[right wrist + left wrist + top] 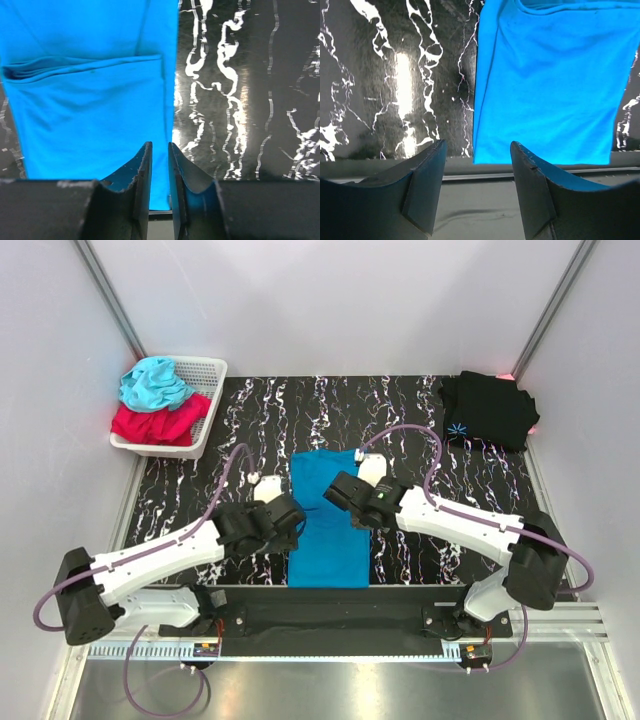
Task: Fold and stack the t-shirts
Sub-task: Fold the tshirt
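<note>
The blue t-shirt (pixel 328 530) lies flat in the middle of the table, folded into a long narrow strip that reaches the near edge. It fills the right of the left wrist view (pixel 550 85) and the left of the right wrist view (pixel 90 100). The black t-shirt (pixel 490 405) lies folded at the back right, its pale starburst print showing. My left gripper (pixel 290 523) (pixel 477 145) is open and empty beside the blue shirt's left edge. My right gripper (pixel 340 492) (pixel 159 145) hovers over the shirt's right edge, jaws a narrow gap apart with nothing between.
A white basket (pixel 205 370) at the back left holds a cyan garment (pixel 155 382) and a red one (pixel 160 422). The black marbled tabletop (pixel 250 420) is walled in by grey panels. A metal rail runs along the near edge.
</note>
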Motion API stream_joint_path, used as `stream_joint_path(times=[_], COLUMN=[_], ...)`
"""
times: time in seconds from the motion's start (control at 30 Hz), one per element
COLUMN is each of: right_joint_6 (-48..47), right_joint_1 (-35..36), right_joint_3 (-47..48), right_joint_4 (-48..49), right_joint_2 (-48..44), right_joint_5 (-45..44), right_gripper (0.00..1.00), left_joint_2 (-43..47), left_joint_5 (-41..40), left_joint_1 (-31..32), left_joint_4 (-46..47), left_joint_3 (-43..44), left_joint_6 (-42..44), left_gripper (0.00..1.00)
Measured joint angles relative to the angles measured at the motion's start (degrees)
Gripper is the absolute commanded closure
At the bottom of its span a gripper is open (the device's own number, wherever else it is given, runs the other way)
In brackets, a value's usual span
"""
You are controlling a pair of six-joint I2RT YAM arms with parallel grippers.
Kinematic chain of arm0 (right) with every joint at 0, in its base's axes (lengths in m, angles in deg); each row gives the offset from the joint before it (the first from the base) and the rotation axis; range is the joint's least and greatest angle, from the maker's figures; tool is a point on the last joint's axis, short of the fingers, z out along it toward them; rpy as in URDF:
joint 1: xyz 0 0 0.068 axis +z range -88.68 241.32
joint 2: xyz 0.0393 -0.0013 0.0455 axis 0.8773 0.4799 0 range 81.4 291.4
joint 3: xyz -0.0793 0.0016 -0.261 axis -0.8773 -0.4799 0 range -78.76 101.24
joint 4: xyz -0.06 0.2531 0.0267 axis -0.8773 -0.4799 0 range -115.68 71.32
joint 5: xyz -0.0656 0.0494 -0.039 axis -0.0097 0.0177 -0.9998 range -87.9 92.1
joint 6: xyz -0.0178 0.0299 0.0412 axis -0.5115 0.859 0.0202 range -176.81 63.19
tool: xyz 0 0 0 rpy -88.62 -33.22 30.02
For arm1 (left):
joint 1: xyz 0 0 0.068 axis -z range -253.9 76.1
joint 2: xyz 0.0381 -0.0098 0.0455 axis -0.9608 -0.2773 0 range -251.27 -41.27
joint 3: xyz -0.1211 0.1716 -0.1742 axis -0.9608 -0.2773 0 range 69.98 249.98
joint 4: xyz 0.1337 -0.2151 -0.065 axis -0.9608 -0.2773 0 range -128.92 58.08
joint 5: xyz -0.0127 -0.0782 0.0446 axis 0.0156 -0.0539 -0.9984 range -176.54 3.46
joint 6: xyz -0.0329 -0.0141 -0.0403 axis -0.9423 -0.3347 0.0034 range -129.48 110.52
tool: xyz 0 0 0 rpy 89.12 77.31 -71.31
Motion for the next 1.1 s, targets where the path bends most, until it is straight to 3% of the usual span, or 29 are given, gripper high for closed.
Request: stream_joint_path(times=[0.27, 0.4, 0.6, 0.77, 0.9, 1.1], right_joint_6=[-0.7, -0.9, 1.6, 4.0, 5.3, 6.2], right_joint_1=[0.0, 0.0, 0.0, 0.0, 0.2, 1.0], right_joint_3=[-0.6, -8.2, -24.4, -30.3, -32.6, -36.1], right_joint_4=[-0.5, 3.9, 8.5, 9.6, 11.1, 15.4], right_joint_2=[0.3, -3.8, -15.2, -24.9, -29.7, -29.1], right_joint_5=[-0.3, 3.0, 10.5, 14.9, 17.9, 22.7], right_gripper=[0.72, 0.72, 0.72, 0.71, 0.73, 0.71], left_joint_2=[-4.9, -0.9, 12.0, 20.2, 20.4, 19.1], left_joint_5=[6.1, 11.9, 20.2, 26.8, 31.7, 35.6], left_joint_1=[-5.2, -8.4, -11.3, -12.6, -13.2, -13.4], left_joint_4=[10.8, 17.3, 21.5, 25.8, 30.2, 34.1], left_joint_3=[-4.0, -13.1, -24.2, -30.0, -33.8, -36.6], left_joint_6=[5.7, 5.8, 4.7, 2.9, 1.6, 0.2], left_gripper=[0.41, 0.40, 0.39, 0.37, 0.38, 0.37])
